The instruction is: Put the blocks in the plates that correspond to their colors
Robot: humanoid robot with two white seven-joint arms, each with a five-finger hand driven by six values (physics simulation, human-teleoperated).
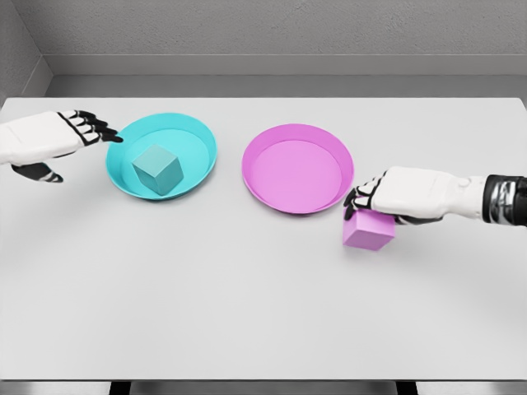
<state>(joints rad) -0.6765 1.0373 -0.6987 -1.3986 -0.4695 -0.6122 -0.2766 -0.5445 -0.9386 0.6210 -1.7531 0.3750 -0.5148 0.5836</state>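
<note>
On the flat white table (247, 313), a round cyan plate (198, 136) is holding a teal cube (157, 169), while a round pink plate (333, 148) is sitting beside it with nothing inside. Just right of the pink plate, the right hand (387, 197) is closing its dark fingers (359, 202) over a pink cube (368, 230) resting on the tabletop. Beside the cyan plate's left rim, the left hand (62, 136) is hovering with fingers extended, grasping nothing.
</note>
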